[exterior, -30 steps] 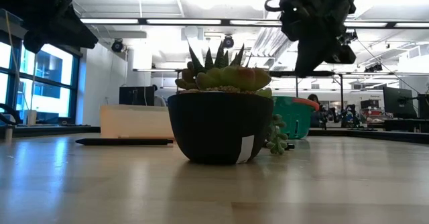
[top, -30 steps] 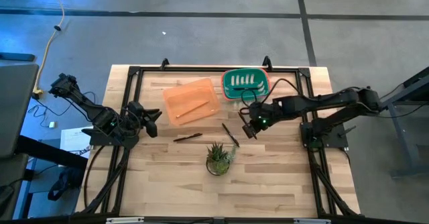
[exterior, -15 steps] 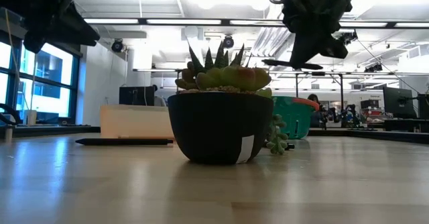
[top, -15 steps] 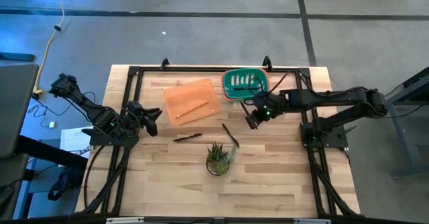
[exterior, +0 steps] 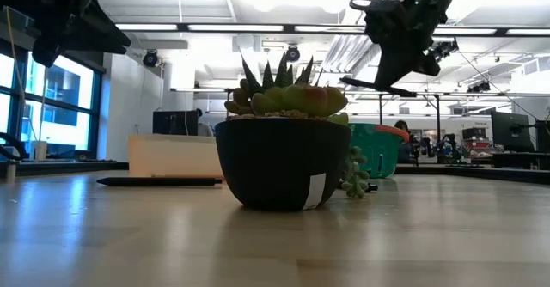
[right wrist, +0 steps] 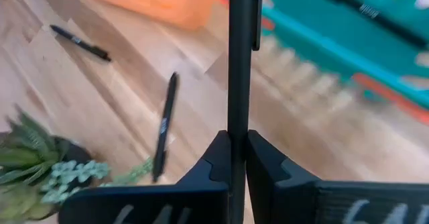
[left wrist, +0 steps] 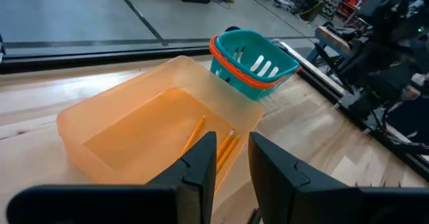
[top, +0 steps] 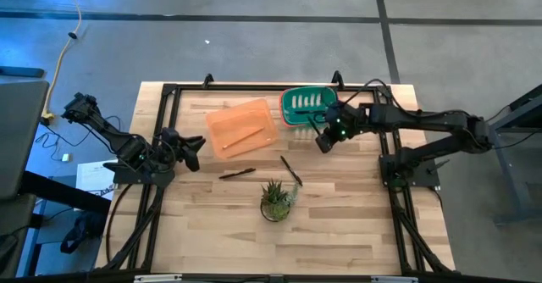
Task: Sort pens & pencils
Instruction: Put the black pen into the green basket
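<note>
My right gripper (top: 325,140) hangs just in front of the teal basket (top: 309,105), shut on a dark pen (right wrist: 240,63). Two more pens (top: 237,173) (top: 291,169) lie flat on the wooden table. The orange tray (top: 243,128) holds orange-tan pencils (left wrist: 224,143) lying on its floor. My left gripper (left wrist: 231,158) waits at the table's left edge, pointing at the tray, open with nothing between its fingers. My right gripper pinches the pen's barrel (right wrist: 240,120) between its two fingers (right wrist: 218,153). The fingers slant down from above and lie across the pen. The pen is lifted clear of the table and sticks out roughly level below the gripper (exterior: 374,85).
A potted succulent (top: 276,200) stands near the table's middle front, close to one loose pen. A black frame (top: 254,86) runs along the table's edges. Bare wood lies in front of the plant and on the right.
My right gripper has carried the pen toward the table's far edge and a little up, from near the loose pen to the teal basket's front, turning as it went. It stays shut on the pen, which stays clear of the table.
</note>
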Robot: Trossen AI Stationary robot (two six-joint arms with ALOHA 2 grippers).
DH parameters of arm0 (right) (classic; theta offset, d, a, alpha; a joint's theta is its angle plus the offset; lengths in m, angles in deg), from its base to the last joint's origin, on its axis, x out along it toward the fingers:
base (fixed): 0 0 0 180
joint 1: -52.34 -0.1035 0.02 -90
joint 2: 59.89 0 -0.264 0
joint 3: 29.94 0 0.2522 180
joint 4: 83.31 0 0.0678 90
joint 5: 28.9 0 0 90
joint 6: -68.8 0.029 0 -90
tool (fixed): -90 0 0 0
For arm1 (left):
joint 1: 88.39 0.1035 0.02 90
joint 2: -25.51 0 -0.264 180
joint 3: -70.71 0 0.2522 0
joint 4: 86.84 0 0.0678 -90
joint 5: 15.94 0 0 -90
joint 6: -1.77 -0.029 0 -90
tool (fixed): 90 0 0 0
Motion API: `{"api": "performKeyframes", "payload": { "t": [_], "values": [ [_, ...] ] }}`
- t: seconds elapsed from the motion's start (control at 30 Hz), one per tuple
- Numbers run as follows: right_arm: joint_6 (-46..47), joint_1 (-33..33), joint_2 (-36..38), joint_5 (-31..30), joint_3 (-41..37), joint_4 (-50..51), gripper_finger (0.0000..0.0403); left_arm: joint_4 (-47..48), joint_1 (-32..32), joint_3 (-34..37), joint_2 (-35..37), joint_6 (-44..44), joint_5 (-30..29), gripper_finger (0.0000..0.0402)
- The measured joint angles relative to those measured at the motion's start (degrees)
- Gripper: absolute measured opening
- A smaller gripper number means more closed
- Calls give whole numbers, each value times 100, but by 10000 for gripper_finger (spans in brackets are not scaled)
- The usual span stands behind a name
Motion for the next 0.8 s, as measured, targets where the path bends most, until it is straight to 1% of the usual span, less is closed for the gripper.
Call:
{"api": "performKeyframes", "payload": {
  "t": [0.2,0.53,0.8],
  "values": [
    [-694,583,1,1,0,-3,0,-99,-1,-1,2,-5,-168,76],
    [-1976,1480,-1,1,0,-113,0,-100,-2,0,1,241,-183,76],
    [-2525,1937,-1,64,0,-341,0,-101,0,-1,2,432,-183,76]
  ]
}}
